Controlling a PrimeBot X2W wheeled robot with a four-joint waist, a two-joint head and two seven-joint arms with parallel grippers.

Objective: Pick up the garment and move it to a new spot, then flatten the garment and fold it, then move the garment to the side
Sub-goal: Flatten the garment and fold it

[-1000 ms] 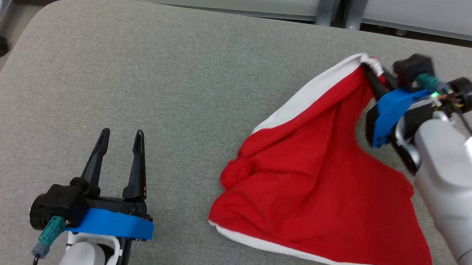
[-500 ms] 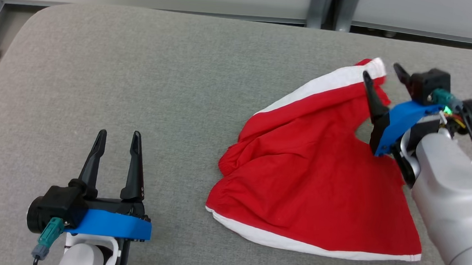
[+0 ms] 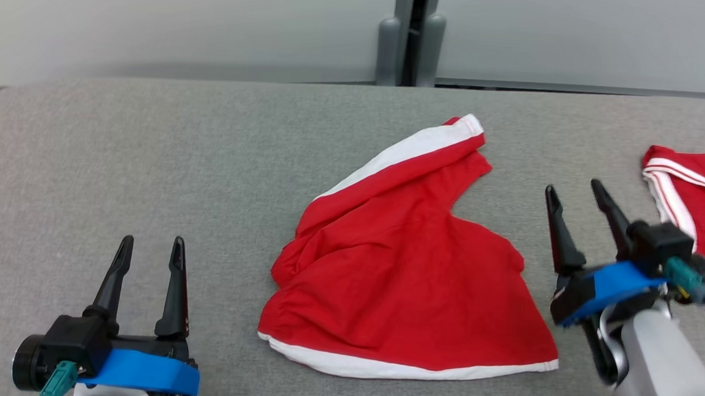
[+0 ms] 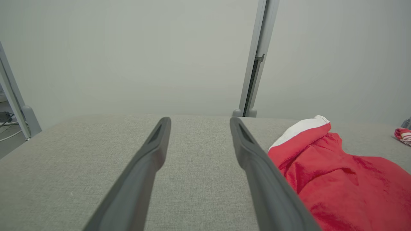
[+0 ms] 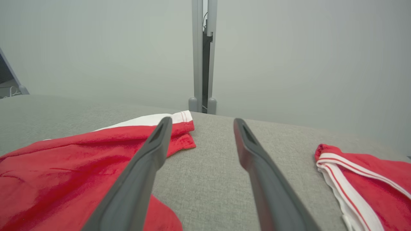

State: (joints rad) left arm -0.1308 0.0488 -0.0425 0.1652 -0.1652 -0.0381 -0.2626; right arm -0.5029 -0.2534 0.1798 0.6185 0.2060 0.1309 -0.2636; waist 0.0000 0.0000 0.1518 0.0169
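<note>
A red garment (image 3: 409, 269) with white trim lies crumpled and partly folded in the middle of the grey padded table (image 3: 208, 152); it also appears at the right of the left wrist view (image 4: 337, 179) and at the left of the right wrist view (image 5: 64, 170). My right gripper (image 3: 573, 190) stands open just right of the garment, apart from it, with nothing between its fingers. In the right wrist view the right gripper (image 5: 200, 120) points past the garment's white-trimmed corner. My left gripper (image 3: 151, 244) is open and empty at the lower left, well left of the garment.
A second red garment (image 3: 695, 194) with white striped trim lies at the table's right edge, behind my right gripper; it shows too in the right wrist view (image 5: 362, 176). A pale wall with a grey upright post (image 3: 408, 36) stands behind the table.
My right gripper has opened and let go of the garment's white-trimmed corner, which dropped onto the table, then drew back to the right. The camera has tilted up and turned. The left gripper stayed open.
</note>
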